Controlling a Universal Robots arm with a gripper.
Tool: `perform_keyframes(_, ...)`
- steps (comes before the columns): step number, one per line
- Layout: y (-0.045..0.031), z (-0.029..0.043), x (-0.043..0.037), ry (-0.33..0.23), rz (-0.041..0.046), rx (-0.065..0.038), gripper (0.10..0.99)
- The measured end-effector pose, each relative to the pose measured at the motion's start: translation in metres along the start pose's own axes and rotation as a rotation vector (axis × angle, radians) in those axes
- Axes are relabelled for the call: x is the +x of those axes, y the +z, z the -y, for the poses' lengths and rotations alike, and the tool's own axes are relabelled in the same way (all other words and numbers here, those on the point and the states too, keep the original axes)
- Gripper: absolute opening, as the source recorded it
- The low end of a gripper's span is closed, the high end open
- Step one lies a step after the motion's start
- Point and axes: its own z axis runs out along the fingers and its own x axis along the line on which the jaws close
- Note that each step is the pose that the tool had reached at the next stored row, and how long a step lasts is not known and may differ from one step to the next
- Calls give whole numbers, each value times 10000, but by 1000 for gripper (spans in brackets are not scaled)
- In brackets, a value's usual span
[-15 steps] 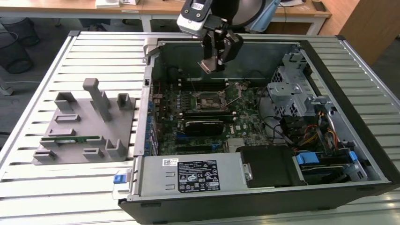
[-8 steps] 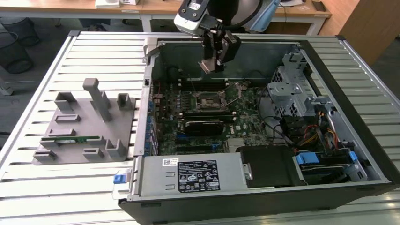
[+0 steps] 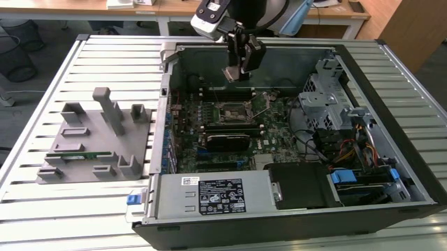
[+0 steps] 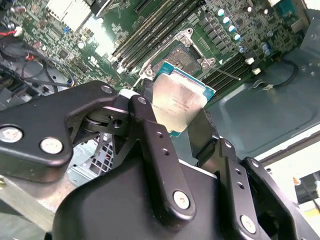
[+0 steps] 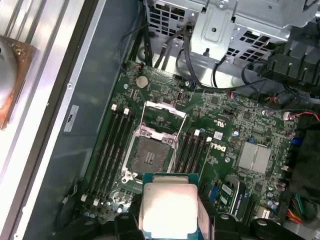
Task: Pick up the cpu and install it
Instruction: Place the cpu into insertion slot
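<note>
Pick-up half looks done. My hand [image 3: 239, 67], black w/ two fingers, is clamped on the cpu [image 3: 233, 73], a small flat square chip w/ silver-grey metal top and pale rim. In the second wrist view the fingers [image 4: 150, 131] pinch it by opposite edges, top plate facing the cam.

Chip is in the air inside the open dark-grey computer case [image 3: 363, 68], which sits on the pale slatted metal table [image 3: 104, 52]. It's over the far part of the green motherboard [image 3: 269, 138], clear of everything, not touching.

Install half isn't done, I'd say. In the first wrist view the square metal-framed cpu socket [image 5: 150, 152] is bare and its frame looks swung open. Chip not yet in it.

Grey plastic parts holder [image 3: 91, 144] sits on the table at the exterior view's left, well apart.
</note>
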Motion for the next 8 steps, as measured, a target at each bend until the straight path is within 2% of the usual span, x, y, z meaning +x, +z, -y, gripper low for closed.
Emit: perform_keyframes(8,46,-4,22,872,52,-4,525)
